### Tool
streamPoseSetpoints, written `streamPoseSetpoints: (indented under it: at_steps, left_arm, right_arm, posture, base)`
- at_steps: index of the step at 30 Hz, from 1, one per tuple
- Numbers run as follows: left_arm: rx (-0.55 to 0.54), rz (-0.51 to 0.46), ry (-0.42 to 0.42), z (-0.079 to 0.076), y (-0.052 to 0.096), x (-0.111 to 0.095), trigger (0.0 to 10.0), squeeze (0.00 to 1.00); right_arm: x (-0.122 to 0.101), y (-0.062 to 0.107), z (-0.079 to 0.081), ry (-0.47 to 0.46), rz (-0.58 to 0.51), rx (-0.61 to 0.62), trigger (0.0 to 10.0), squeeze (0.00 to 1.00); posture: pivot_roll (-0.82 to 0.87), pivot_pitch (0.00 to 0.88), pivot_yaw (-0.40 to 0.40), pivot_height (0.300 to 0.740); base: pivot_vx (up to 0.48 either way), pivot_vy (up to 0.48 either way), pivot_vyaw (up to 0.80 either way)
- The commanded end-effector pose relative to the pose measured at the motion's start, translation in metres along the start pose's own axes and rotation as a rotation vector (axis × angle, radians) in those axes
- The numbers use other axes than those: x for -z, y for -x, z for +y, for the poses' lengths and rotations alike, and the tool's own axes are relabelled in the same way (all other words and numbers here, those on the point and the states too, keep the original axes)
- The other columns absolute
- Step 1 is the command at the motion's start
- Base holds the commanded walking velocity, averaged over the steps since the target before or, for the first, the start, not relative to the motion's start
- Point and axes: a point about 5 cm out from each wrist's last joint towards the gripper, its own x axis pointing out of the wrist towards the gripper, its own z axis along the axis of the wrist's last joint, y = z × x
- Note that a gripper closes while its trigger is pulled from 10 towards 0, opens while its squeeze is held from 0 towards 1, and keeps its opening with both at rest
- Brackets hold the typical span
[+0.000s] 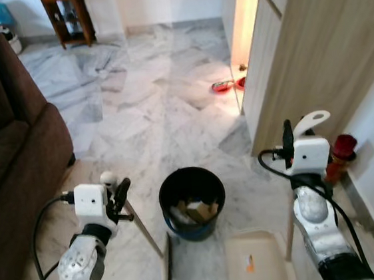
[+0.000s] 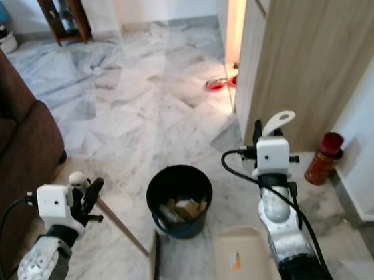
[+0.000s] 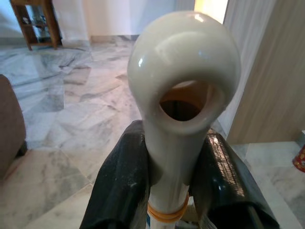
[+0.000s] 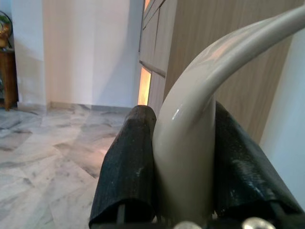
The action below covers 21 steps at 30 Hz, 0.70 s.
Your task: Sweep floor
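Down on the grey-veined white marble floor point(image 1: 142, 91) stands a round black plastic bin point(image 1: 192, 201), holding scraps of paper and card. Just left of the bin, the left gripper point(image 1: 115, 193) is clamped narrow around the cream handle of a broom point(image 3: 183, 86), its black fingers point(image 3: 121, 186) pressed to either side of the stick just under the looped end; the pale stick slants down from there to the floor beside the bin, where a dark broom head shows only partly. Right of the bin, the right gripper point(image 1: 292, 135) grips the curved cream handle of a long-handled dustpan point(image 4: 190, 143), fingers tight against both its sides; the beige pan point(image 1: 256, 260) lies flat on the floor just in front and right of the bin. Further right, a red-capped bottle point(image 1: 339, 154) stands against the light wooden cabinet point(image 1: 325, 52). Beyond the bin, red bowls point(image 1: 225, 86) sit by the lit doorway. Left of the bin is a brown sofa point(image 1: 11, 158).
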Motion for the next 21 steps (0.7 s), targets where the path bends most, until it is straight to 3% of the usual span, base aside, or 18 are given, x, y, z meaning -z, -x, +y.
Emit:
streamPoseSetpoints:
  at_steps: [1, 21]
  left_arm:
    - [0.008, -0.034, -0.009, 0.0003, -0.0023, -0.0059, 10.0, 0.00]
    - [0.011, -0.042, -0.008, -0.0011, -0.0082, -0.0056, 10.0, 0.00]
  right_arm:
    - [-0.0046, -0.0028, -0.0003, -0.009, -0.025, 0.005, 10.0, 0.00]
    - [-0.0039, -0.0032, -0.0002, -0.008, -0.023, 0.001, 10.0, 0.00]
  posture:
    - [-0.03, 0.035, 0.037, 0.740]
    - [-0.02, 0.050, 0.031, 0.740]
  base:
    - [-0.262, 0.000, 0.00]
    - [-0.264, 0.000, 0.00]
